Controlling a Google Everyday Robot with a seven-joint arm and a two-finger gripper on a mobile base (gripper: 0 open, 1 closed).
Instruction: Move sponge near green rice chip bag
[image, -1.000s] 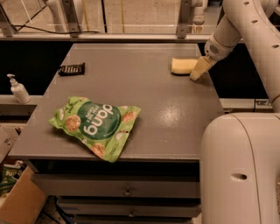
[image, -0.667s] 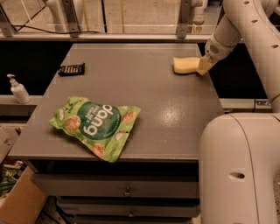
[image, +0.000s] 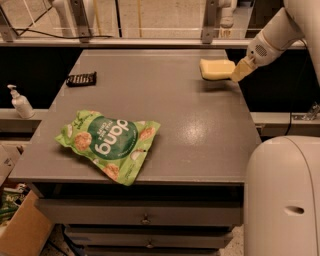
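vs 1 s ago: bench (image: 200, 125) and green rice chip bag (image: 107, 145) at front-left unchanged. arm (image: 272, 37) reaches in from upper right, angled down-left. sponge (image: 216, 68) now lifted off the far-right corner, shadow beneath it. tool (image: 239, 71) clamped on its right end.

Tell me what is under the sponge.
Only the gray table and a shadow show beneath the sponge; the patch directly below is covered. The end effector sits at its right end.

Hand (image: 239, 71) far R, down-left of wrist.
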